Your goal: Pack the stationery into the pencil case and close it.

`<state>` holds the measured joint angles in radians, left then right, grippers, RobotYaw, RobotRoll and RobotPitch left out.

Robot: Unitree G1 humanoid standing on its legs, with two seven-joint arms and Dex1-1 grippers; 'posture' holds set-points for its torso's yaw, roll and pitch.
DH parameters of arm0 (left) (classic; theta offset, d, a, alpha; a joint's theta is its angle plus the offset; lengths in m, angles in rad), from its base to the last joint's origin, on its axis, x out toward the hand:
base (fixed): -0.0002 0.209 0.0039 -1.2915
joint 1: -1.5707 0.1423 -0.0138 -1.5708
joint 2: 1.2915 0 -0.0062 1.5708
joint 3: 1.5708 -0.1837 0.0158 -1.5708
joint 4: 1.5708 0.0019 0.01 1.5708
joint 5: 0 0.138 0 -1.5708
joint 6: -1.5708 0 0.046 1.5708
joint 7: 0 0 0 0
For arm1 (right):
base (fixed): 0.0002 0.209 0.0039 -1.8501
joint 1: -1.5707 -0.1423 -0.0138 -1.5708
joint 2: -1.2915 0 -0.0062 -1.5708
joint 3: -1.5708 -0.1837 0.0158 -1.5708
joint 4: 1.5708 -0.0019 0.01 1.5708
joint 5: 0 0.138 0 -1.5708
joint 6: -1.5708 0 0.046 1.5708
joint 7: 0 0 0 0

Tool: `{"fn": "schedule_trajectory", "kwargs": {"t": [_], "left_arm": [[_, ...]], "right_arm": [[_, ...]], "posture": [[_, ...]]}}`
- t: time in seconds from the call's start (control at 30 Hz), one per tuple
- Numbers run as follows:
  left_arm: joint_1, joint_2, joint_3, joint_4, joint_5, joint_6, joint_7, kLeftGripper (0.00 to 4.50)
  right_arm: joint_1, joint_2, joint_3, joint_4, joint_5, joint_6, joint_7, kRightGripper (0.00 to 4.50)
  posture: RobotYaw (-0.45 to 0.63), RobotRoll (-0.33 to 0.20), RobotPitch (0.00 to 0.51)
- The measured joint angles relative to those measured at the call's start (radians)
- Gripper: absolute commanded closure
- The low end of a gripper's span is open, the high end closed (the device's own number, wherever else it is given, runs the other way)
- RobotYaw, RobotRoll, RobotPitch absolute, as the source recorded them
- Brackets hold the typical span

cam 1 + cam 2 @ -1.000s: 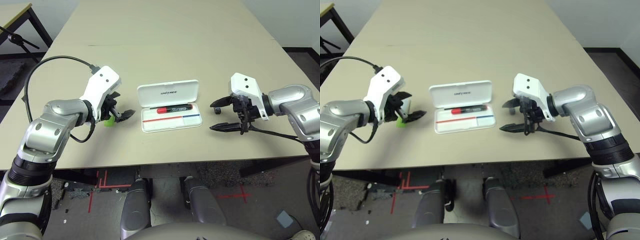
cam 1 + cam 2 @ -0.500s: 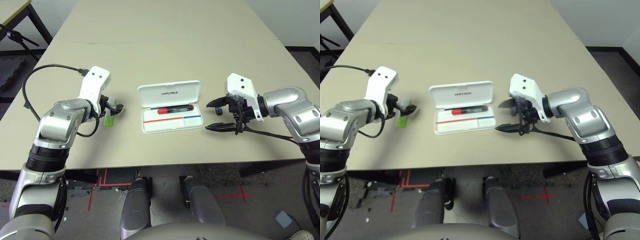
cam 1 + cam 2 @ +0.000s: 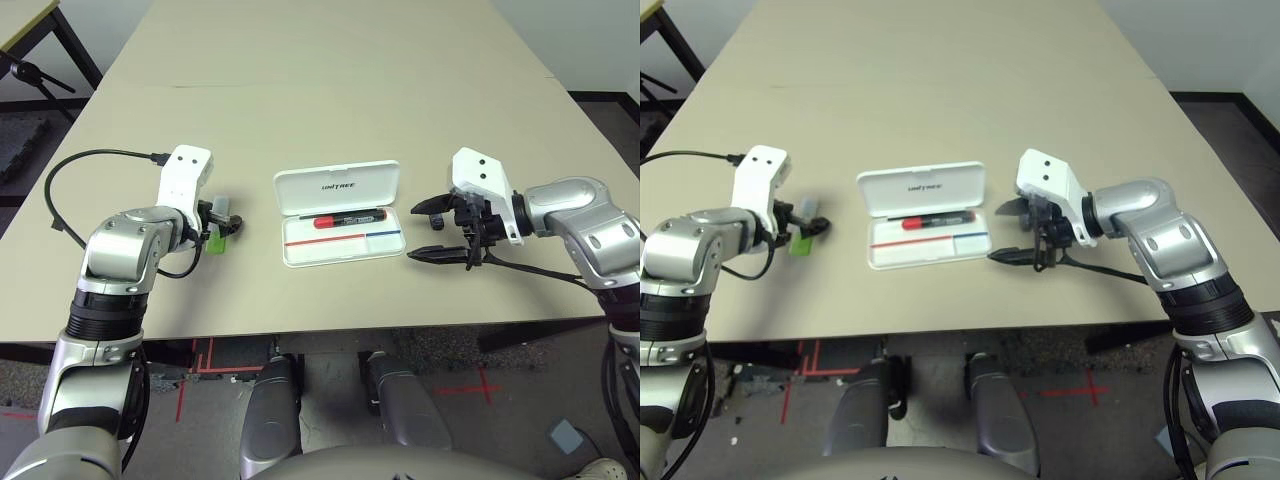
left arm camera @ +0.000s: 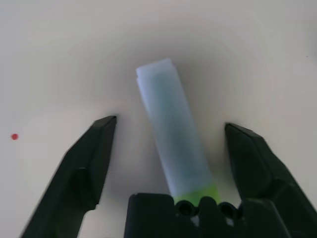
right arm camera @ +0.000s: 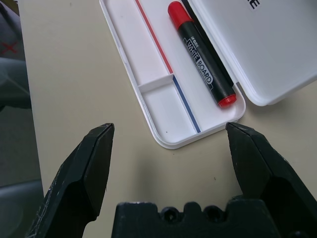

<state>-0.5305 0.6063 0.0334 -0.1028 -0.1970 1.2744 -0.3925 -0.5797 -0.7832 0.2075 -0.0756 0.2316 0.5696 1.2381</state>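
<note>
The white pencil case (image 3: pixel 291 250) lies open at the table's middle, its lettered lid (image 3: pixel 337 186) folded back. A red marker with black body (image 3: pixel 350 217) rests in the tray's rear slot, and it shows close up in the right wrist view as the marker (image 5: pixel 200 64). Left of the case lies a green-and-white bar (image 3: pixel 215 241). My left gripper (image 4: pixel 169 125) points down over the bar (image 4: pixel 171 134), open, a finger on each side with gaps. My right gripper (image 3: pixel 415 232) is open just right of the case, at the tray's corner (image 5: pixel 198 134).
A black cable (image 3: pixel 60 185) loops out from my left forearm over the table's left side. The table's front edge (image 3: pixel 330 325) runs close below both arms. A black stand (image 3: pixel 30 75) and another table sit off the far left corner.
My left gripper has swung from pointing toward the case to pointing down over the green-and-white bar. My right gripper has edged slightly toward the case.
</note>
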Motion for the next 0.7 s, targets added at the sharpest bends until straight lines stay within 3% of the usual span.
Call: {"fn": "schedule_trajectory", "kwargs": {"t": [0.2,0.23,0.47,0.7], "left_arm": [[0.011,-0.003,0.0,0.0,-0.025,-0.005,-0.011,3.27],[0.012,0.001,0.0,0.001,-0.027,-0.008,-0.012,3.42],[0.041,0.088,-0.002,0.011,-0.034,-0.051,-0.055,3.41],[0.162,0.258,-0.03,-0.04,-0.041,-0.229,-0.227,3.41]], "right_arm": [[-0.001,0.001,0.0,0.003,-0.001,-0.011,-0.003,0.0],[-0.001,0.001,0.0,0.003,-0.001,-0.014,-0.003,0.0],[-0.003,0.002,0.002,0.006,-0.004,-0.019,-0.005,0.0],[-0.007,0.002,0.003,0.019,-0.012,-0.025,-0.006,0.0]], "posture": [[-0.12,0.0,0.187],[-0.12,0.0,0.186],[-0.12,0.0,0.186],[-0.11,0.0,0.193]]}}
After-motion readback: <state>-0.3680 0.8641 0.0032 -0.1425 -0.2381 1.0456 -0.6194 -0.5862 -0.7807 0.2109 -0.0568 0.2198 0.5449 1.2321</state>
